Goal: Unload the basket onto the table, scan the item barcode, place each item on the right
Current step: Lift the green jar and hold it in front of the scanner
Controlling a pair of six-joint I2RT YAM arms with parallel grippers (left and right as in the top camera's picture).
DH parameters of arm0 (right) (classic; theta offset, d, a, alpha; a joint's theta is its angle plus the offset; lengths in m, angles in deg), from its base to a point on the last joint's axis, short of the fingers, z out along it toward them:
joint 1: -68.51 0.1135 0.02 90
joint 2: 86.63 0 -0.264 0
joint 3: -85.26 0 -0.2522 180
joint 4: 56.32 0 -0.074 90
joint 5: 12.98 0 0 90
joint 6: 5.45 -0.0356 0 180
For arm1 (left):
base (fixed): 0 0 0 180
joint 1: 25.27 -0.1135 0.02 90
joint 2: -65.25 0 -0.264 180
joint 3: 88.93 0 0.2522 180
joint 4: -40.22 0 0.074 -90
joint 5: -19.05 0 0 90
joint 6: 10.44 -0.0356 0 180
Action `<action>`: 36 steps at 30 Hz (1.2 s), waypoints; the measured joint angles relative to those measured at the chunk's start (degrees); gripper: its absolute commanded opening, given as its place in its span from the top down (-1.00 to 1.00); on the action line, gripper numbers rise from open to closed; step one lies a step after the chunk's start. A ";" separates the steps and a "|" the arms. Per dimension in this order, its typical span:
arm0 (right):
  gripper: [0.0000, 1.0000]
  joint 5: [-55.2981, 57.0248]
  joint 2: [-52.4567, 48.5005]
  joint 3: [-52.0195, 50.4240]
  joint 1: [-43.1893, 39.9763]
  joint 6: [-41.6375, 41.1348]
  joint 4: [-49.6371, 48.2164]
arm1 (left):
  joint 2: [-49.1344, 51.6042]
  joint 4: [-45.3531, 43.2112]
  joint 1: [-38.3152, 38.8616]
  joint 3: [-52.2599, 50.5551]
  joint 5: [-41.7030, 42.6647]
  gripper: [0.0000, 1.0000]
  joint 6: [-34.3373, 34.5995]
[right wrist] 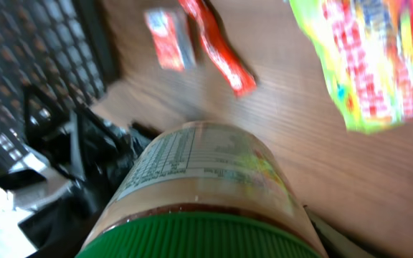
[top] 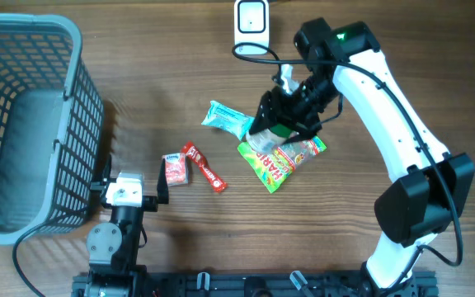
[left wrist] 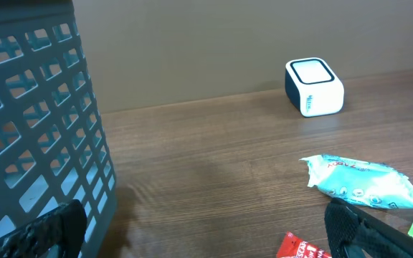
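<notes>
Jaws on the right gripper are pinching the jar, holding it over the candy bag, near side of the far scanner. Left gripper is sitting spread wide. Pickup's looking done, scanning isn't happening yet.

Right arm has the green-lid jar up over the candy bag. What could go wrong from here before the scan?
1. Grip: the right gripper holds a round, smooth jar in its fingers. It could twist or slip and land on the gummy bag below.
2. Scan: no barcode shows on the label side in view, so the wrong face may reach the scanner.
3. The right arm's own cable loops near the arm and might snag.
</notes>
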 measured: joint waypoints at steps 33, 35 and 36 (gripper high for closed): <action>-0.13 43.78 -21.57 -0.68 0.11 3.30 -99.30 | 0.07 0.00 0.00 0.00 0.00 -1.00 0.00; -0.17 43.76 -22.64 -0.66 0.11 3.30 -100.45 | 0.07 0.00 0.00 0.00 0.00 -1.00 0.00; -0.22 43.78 -23.45 -0.66 0.11 3.32 -101.18 | 0.07 0.00 0.00 0.00 0.00 -1.00 0.00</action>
